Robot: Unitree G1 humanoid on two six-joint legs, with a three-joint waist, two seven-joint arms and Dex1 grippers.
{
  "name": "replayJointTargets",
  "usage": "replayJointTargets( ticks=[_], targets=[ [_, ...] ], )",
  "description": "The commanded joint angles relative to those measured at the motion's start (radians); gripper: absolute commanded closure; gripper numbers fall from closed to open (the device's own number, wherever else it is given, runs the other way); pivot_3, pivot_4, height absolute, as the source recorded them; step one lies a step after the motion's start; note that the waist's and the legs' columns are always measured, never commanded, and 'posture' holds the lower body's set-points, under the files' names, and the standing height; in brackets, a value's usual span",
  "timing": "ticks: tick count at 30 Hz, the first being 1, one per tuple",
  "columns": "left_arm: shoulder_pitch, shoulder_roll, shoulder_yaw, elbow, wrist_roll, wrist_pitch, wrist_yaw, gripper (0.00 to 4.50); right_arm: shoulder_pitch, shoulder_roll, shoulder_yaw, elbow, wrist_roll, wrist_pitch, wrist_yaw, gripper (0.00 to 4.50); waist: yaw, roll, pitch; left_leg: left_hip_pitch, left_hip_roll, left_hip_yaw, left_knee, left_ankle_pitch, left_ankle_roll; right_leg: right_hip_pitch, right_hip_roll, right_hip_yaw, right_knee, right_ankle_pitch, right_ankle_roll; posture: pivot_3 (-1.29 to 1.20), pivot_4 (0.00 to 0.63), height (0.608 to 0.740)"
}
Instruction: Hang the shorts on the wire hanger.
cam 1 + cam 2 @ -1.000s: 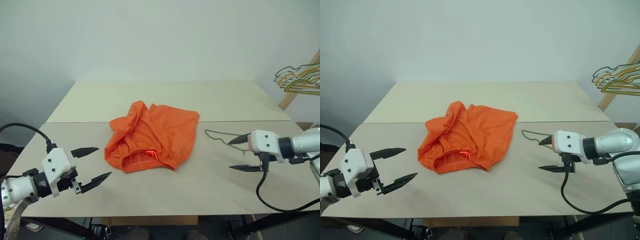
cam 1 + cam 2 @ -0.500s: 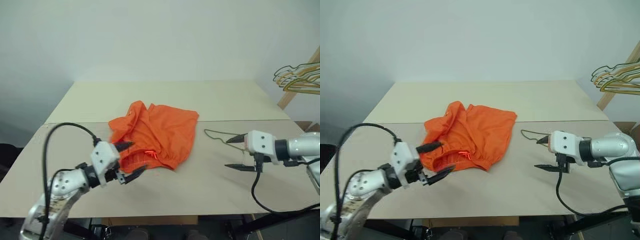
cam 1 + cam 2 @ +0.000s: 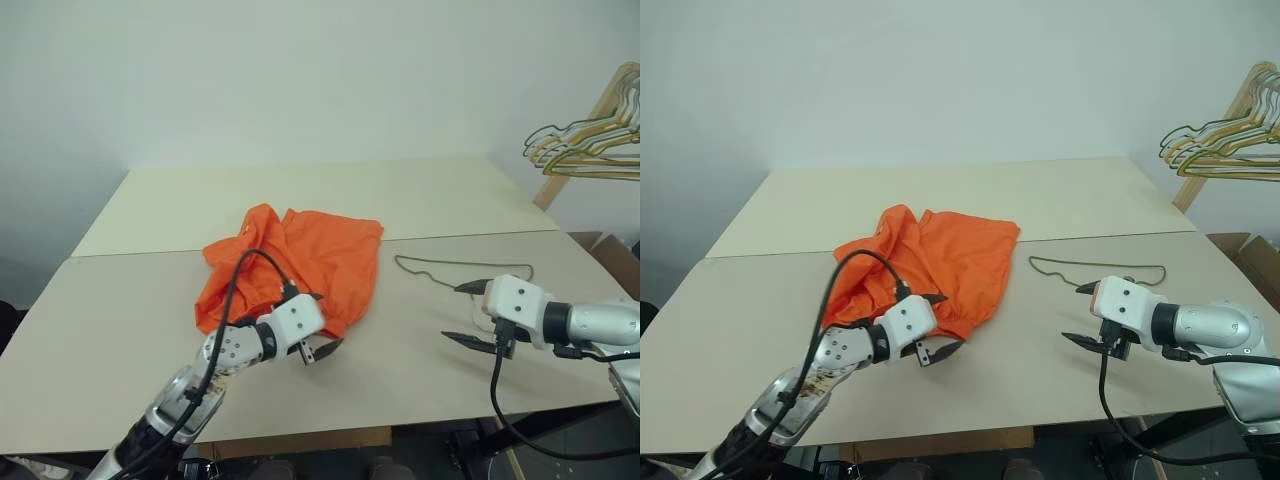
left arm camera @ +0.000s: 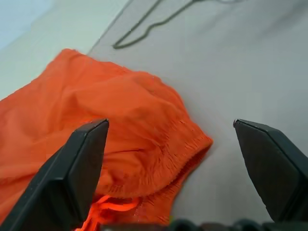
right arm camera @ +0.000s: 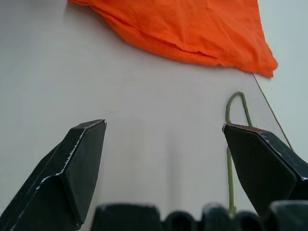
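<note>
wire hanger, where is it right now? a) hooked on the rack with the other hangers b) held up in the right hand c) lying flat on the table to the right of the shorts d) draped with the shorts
C: the wire hanger lies flat on the table, apart from the shorts on their right, with the open right hand hovering near it and gripping nothing.

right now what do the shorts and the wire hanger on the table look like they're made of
The shorts: thin orange woven or knit fabric, matte, judging by soft crumpled folds and a gathered waistband. The wire hanger: thin bent wire, dull olive green, probably coated metal, though the look leaves that open.
</note>
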Motion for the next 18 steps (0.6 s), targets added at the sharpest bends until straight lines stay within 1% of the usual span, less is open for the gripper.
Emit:
replayJointTargets(
  ticks=[1,4,8,11,14,15,18],
  targets=[
    [-0.05,-0.019,-0.074,0.047,0.108,-0.052,0.009,0.0,-0.015,0.005,-0.035,-0.029,-0.004,0.011,-0.032,0.02,-0.004,0.0,0.0,0.0,0.0,0.0,0.0,0.0,0.0,0.0,0.0,0.0,0.0,0.0,0.0,-0.05,0.0,0.74],
    [-0.071,-0.044,-0.109,0.087,0.158,-0.044,0.013,0.0,-0.021,0.002,-0.03,-0.026,-0.007,0.009,-0.039,0.02,-0.009,0.0,0.0,0.0,0.0,0.0,0.0,0.0,0.0,0.0,0.0,0.0,0.0,0.0,0.0,-0.05,0.0,0.74],
    [-0.089,-0.059,-0.149,0.108,0.251,0.06,0.012,0.0,-0.03,-0.005,-0.022,-0.016,-0.015,0.005,-0.04,0.02,-0.014,0.0,0.0,0.0,0.0,0.0,0.0,0.0,0.0,0.0,0.0,0.0,0.0,0.0,0.0,-0.04,0.0,0.74],
    [-0.093,-0.07,-0.167,0.116,0.31,0.097,0.022,0.61,-0.047,-0.002,-0.013,-0.004,-0.022,0.004,-0.038,0.0,-0.016,0.0,0.0,0.0,0.0,0.0,0.0,0.0,0.0,0.0,0.0,0.0,0.0,0.0,0.0,-0.03,0.0,0.74],
    [-0.085,-0.111,-0.157,0.12,0.323,0.156,0.04,1.52,-0.07,0.001,0.009,0.008,-0.036,-0.001,-0.036,0.0,-0.017,0.0,0.0,0.0,0.0,0.0,0.001,0.0,0.0,0.0,0.0,0.0,0.001,0.0,0.001,-0.02,0.0,0.74],
    [-0.083,-0.12,-0.152,0.12,0.324,0.164,0.043,1.89,-0.077,0.002,0.015,0.011,-0.038,0.0,-0.035,0.0,-0.017,0.0,0.0,0.0,0.0,0.0,0.001,0.0,0.0,0.0,0.0,0.0,0.001,0.0,0.001,-0.02,0.0,0.74],
    [-0.081,-0.122,-0.142,0.117,0.333,0.17,0.044,2.8,-0.091,0.003,0.021,0.017,-0.039,0.0,-0.03,0.0,-0.017,0.0,0.0,0.0,0.0,0.0,0.001,0.0,0.0,0.0,0.0,0.0,0.001,0.0,0.001,-0.01,0.0,0.74]
  ],
)
